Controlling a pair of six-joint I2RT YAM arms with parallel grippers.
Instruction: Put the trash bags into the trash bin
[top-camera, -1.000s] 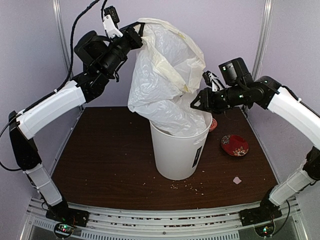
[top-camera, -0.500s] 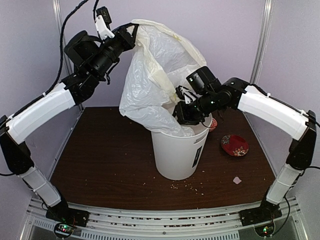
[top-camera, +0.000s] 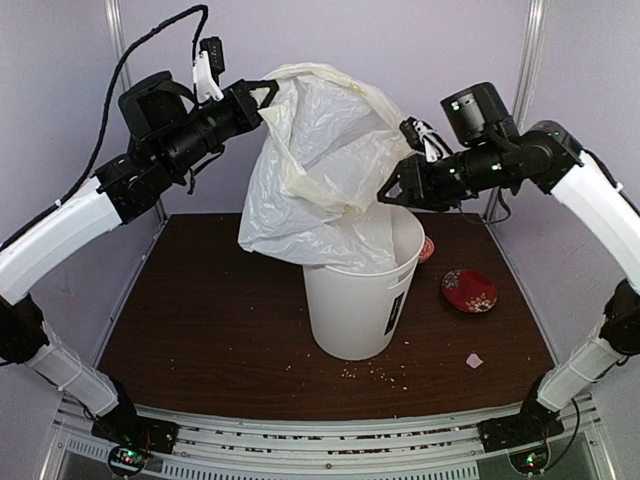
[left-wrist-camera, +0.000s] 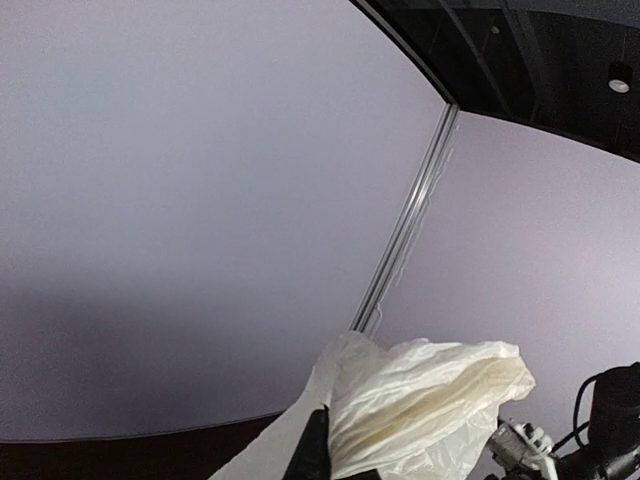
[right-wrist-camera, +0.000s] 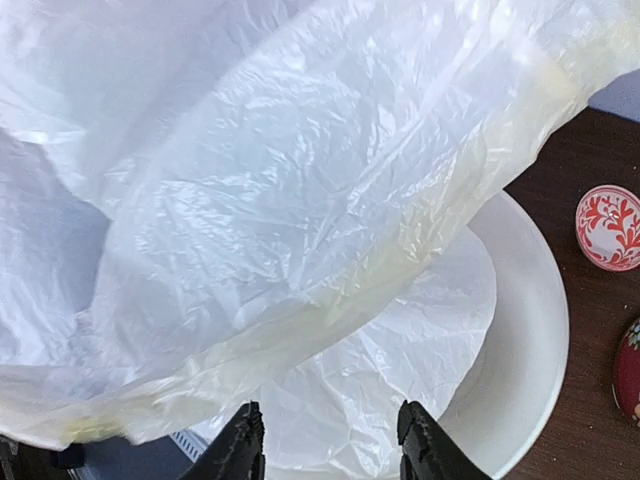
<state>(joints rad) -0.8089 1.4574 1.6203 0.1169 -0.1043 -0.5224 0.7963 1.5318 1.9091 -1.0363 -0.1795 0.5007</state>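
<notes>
Where the overhead camera looks down, the left hand is clamped together on the top edge of a large, thin, crinkly translucent white plastic bag, holding it high above the dark brown surface. The bag hangs from that pinch. Its lower end drops into the mouth of a tall white cylindrical plastic bin with a black label on its side, and a fold bulges out past the rim on the left. The bin stands upright near the middle of the surface. The right hand hovers at the bag's right flank, just above the bin's rim. A flat red patterned bowl lies right of the bin, and a small white paper scrap lies nearer the front. From the left wrist, only a dark fingertip shows at the bottom edge, with cream-tinted plastic bunched against it. From the right wrist, two black fingers stand apart with nothing gripped between them. The bag fills most of that view, above the bin's white rim, and more of the plastic lies inside the bin.
</notes>
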